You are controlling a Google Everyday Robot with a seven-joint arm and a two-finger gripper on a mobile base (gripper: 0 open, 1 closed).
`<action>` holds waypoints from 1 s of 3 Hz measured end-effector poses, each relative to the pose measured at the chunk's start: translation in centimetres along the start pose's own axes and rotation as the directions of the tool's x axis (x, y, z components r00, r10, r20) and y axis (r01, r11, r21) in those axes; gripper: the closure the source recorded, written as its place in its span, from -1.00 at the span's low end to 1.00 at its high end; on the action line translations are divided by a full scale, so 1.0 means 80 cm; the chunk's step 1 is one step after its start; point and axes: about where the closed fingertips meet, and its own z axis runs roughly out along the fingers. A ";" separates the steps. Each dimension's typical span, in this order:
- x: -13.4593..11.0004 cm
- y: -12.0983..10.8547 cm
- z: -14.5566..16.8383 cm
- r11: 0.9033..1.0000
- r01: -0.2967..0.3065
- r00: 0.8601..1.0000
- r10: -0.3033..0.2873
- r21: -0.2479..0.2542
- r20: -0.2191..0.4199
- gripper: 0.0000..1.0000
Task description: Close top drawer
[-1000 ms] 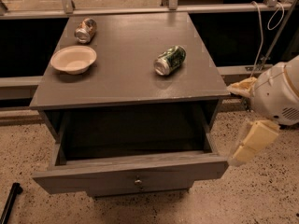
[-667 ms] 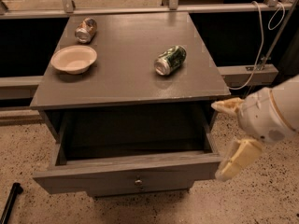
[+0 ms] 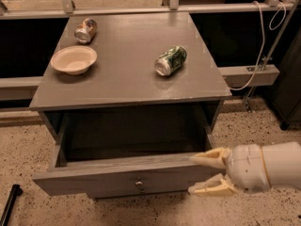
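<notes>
The top drawer (image 3: 117,177) of the grey wood-grain cabinet is pulled far out, with a dark inside and a small metal knob (image 3: 138,183) at the middle of its front. My gripper (image 3: 201,174) comes in from the lower right. Its two cream fingers (image 3: 209,158) are spread apart, one over the drawer's front top edge and one against the front face, at the drawer's right end. It holds nothing.
On the cabinet top (image 3: 127,79) lie a green can (image 3: 170,60) on its side, a brown can (image 3: 85,30) at the back left and a cream bowl (image 3: 74,59). A white cable (image 3: 256,55) hangs at the right. A black bar (image 3: 9,204) lies on the speckled floor at lower left.
My gripper has moved down and left, from beside the cabinet's right side to the right end of the drawer front. The drawer stands as open as before.
</notes>
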 end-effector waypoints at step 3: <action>0.090 0.034 0.077 0.998 0.061 0.995 -0.060 -0.005 0.080 1.00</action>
